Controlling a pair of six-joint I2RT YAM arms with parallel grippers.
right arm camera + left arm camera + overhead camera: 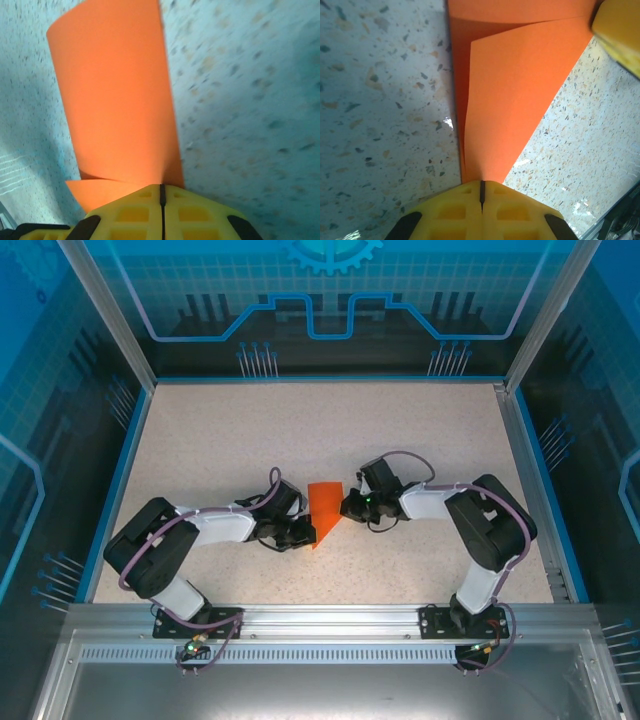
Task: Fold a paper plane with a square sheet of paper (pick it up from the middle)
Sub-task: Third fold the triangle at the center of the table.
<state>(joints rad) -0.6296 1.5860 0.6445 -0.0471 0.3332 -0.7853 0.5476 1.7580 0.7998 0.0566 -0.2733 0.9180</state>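
- I see my left gripper (302,534) pinched shut on the pointed tip of the folded orange paper (324,508)
- My right gripper (349,506) is clamped on its other side

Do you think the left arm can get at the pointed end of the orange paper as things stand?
Very likely yes: the left gripper is shut right on that pointed end of the orange paper, with nothing in between. The right gripper pinches another edge and does not block it.
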